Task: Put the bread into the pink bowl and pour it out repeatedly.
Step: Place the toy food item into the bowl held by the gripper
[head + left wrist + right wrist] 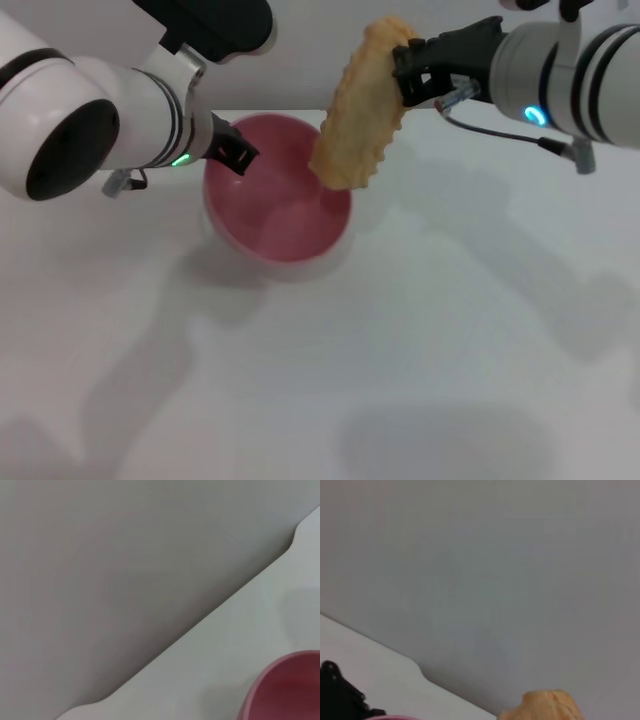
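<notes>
Right gripper (408,72): closed on the bread (358,108), pinching it near its upper end so the loaf hangs lengthwise below the fingers — a hold that looks chosen to let the free end lead down into the bowl.
Bread: in the air, steeply tilted, its lower end just over the near-right part of the pink bowl (275,195); the pale bumpy underside faces the head camera, so the striped top is turned away.
Pink bowl: held up above the white table (400,340) by the left gripper, below and to the left of the right gripper, with nothing inside it that I can see.
Left gripper (232,152): at the bowl's left rim, seemingly clamped on it (probably to steady the bowl for the drop and to be ready for tipping it), though the contact itself is small and dark.
Step in hand: I judge it as the lowering of the bread into the bowl — release not yet made.
Hidden or unclear: the right fingers' exact seat on the loaf is masked by the loaf itself; the right wrist view catches only a top edge of the bread (545,707) and a dark gripper part; the left wrist view shows just a slice of the bowl (285,690) against the table edge, none of its own fingers.
</notes>
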Robot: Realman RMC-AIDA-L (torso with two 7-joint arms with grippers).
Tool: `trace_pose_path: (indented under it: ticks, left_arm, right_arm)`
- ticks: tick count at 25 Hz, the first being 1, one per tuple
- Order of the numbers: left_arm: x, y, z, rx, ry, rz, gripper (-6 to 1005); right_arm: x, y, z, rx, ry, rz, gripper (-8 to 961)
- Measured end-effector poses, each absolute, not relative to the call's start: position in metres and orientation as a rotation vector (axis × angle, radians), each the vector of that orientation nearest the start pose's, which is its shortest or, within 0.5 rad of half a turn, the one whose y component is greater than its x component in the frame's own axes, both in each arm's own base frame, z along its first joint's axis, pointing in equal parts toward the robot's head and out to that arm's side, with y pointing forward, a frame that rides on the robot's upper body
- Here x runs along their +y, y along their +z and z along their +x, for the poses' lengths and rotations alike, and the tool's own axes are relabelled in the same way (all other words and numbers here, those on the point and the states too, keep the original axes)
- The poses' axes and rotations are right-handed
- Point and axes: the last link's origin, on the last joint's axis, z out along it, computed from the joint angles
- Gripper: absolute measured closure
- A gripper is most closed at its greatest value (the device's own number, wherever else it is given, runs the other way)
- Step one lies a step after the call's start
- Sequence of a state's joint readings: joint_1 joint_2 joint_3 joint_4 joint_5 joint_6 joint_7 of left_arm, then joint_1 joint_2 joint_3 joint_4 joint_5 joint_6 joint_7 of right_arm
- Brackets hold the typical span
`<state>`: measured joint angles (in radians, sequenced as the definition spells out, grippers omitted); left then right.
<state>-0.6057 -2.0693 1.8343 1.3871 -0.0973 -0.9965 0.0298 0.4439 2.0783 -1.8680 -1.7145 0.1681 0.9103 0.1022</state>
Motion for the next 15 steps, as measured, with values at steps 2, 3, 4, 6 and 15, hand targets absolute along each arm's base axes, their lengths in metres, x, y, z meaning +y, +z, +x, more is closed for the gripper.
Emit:
trace_pose_path:
  ticks: [2,3,4,6,15]
  left_arm:
    - [0.397,-0.034,-0.134,-0.558,0.285,-2.159,950]
    - [0.397,-0.035,-0.129,-0.555,0.262,-2.171,950]
    - [0.397,-0.036,-0.127,-0.552,0.255,-2.175,950]
    - [0.397,-0.037,-0.123,-0.548,0.243,-2.184,950]
    - [0.397,-0.042,-0.115,-0.531,0.205,-2.214,950]
  right_arm:
    - [0.363,-0.019,0.083,0.641,0.156,-2.172,881]
    - [0.364,-0.023,0.084,0.637,0.159,-2.180,882]
    - [0.364,-0.027,0.084,0.634,0.158,-2.189,883]
    - [0.364,-0.035,0.085,0.623,0.158,-2.202,884]
    - [0.366,-0.052,0.088,0.610,0.193,-2.236,737]
